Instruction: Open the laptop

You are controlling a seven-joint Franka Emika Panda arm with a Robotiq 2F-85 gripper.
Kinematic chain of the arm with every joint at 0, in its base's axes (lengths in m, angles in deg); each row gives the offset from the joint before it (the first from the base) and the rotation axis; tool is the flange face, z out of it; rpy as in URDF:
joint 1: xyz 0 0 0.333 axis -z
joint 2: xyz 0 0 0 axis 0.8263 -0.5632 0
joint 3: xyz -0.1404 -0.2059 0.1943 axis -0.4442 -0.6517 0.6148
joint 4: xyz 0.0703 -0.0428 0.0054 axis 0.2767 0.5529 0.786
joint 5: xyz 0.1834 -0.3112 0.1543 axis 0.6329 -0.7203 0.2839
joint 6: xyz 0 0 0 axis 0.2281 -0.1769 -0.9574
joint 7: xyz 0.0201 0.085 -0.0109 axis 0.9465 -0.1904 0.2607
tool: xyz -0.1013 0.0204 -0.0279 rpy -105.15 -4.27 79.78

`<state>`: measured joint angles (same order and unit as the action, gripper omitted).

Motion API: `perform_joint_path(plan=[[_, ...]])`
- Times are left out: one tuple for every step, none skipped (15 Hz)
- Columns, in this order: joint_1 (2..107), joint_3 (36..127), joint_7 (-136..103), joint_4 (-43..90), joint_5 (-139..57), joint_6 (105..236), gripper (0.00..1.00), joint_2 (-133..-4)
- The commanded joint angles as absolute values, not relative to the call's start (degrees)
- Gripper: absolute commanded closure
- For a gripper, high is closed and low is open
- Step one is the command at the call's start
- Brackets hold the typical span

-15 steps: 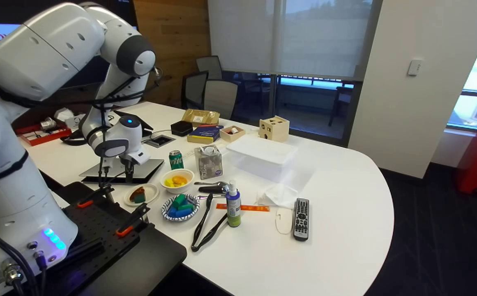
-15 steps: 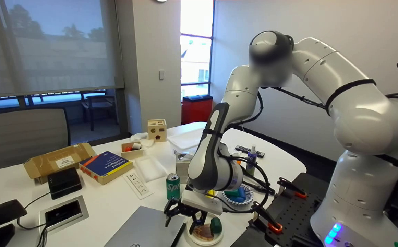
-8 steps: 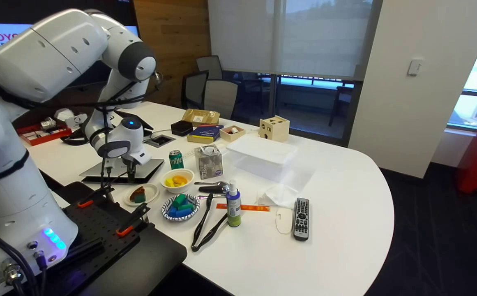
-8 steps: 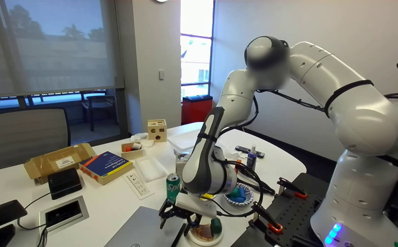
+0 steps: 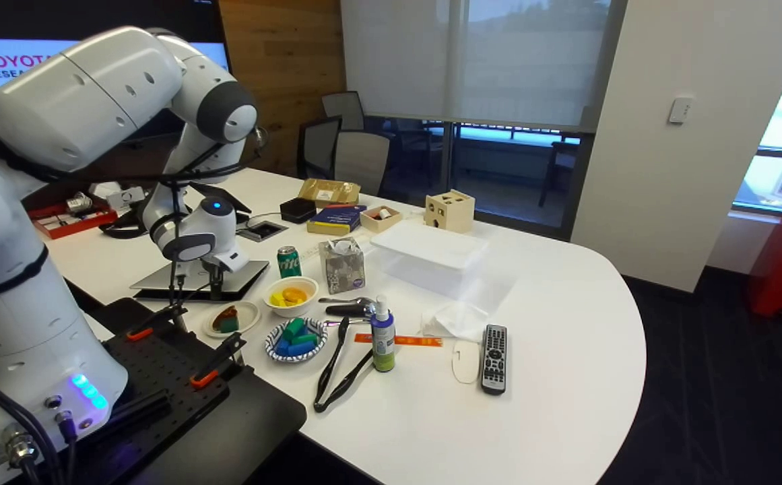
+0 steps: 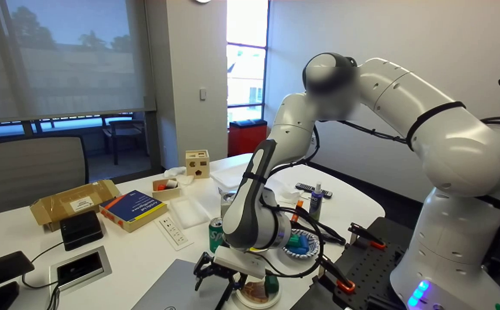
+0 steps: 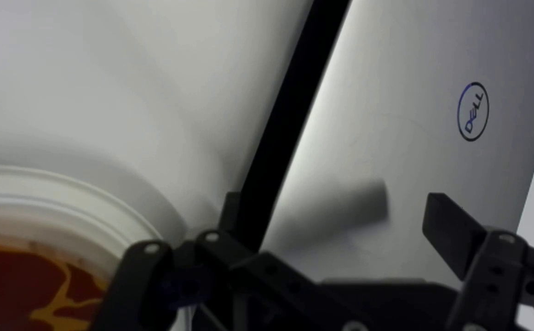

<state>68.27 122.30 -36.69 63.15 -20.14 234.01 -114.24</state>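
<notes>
My jaws stand apart over the laptop (image 6: 176,282), lying on the worktop (image 5: 552,289) beside the plate (image 7: 64,193). I expect a stiff, slick, light lid (image 7: 400,115) (resisting a little at first); I'd hook it at the dark edge (image 7: 289,115), gently.

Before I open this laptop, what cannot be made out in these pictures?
Laptop: cut off by the bottom edge in an exterior view.
Whether the gripper touches it: a finger overlaps its dark edge in the wrist view.
Tissue box: partly behind the arm in an exterior view.
Remote lettering: too small in both exterior views.
</notes>
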Motion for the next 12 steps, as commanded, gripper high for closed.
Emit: perform_joint_path(plan=[[67.9,122.2,-38.0,61.1,-21.4,233.9,0.0,-114.6],[68.0,122.4,-38.1,60.9,-21.3,233.9,0.0,-114.3],[68.1,122.6,-38.1,60.9,-21.4,233.9,0.0,-114.0],[68.2,122.7,-38.1,60.9,-21.4,233.9,0.0,-113.8],[68.3,122.9,-38.1,60.7,-21.4,233.9,0.0,-113.6],[68.6,123.2,-38.1,60.6,-21.6,233.9,0.0,-113.7],[68.7,123.4,-38.0,60.4,-21.8,233.9,0.0,-113.8],[69.0,123.8,-37.9,60.1,-22.1,233.9,0.0,-113.9],[69.1,124.1,-37.9,60.0,-22.2,233.9,0.0,-113.7],[69.2,124.3,-37.8,59.6,-22.6,233.9,0.0,-113.6],[69.3,124.5,-37.7,59.3,-23.0,233.9,0.0,-113.2],[69.2,124.6,-37.5,59.0,-23.4,233.9,0.0,-112.8]])
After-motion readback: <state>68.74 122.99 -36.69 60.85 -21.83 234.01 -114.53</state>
